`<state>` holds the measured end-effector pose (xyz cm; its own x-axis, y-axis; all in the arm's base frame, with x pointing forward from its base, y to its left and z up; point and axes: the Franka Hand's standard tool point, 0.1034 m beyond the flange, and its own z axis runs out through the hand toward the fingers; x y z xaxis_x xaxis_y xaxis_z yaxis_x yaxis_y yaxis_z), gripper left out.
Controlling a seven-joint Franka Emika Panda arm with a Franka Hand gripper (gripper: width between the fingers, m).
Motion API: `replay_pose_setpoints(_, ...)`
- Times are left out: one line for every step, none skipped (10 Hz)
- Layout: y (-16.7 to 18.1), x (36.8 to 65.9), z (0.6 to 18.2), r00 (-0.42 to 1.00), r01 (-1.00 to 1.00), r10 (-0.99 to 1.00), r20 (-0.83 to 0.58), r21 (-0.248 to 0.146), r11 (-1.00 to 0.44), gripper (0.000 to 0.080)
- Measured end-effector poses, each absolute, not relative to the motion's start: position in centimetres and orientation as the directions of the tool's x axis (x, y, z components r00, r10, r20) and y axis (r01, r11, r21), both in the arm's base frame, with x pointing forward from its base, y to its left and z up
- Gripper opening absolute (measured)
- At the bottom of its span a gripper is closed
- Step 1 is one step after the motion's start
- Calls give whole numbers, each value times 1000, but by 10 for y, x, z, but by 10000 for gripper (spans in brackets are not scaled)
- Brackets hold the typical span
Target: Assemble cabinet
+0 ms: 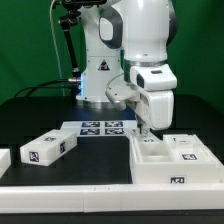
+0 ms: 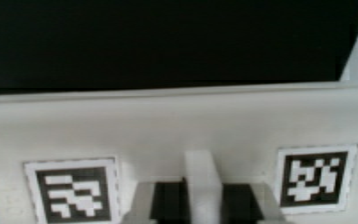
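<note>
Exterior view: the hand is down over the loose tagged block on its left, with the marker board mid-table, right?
No. The exterior view shows the hand down over the cabinet on its right; the loose tagged block lies apart on its left. The marker board is mid-table, as said.

The scene is closed off behind by a plain green backdrop [image 1: 30, 45], against which a dark stand with cables [image 1: 68, 45] is seen, while the foreground is filled by an evenly lit black table [image 1: 35, 118], edged in front by a white border rail [image 1: 70, 183].
</note>
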<state>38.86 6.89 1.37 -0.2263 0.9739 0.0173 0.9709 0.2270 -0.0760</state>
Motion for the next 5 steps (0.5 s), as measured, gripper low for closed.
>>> replay_pose_setpoints(69, 389, 14, -226, 971, 974, 17, -76, 227, 69)
replay_pose_setpoints(69, 388, 16, -191, 978, 981, 10, -82, 192, 69)
replay_pose_setpoints(69, 387, 25, -138, 986, 990, -17, -100, 136, 69)
replay_pose_setpoints(68, 388, 35, -106, 989, 993, -43, -108, 101, 69)
replay_pose_setpoints(67, 387, 42, -80, 991, 995, -62, -115, 72, 69)
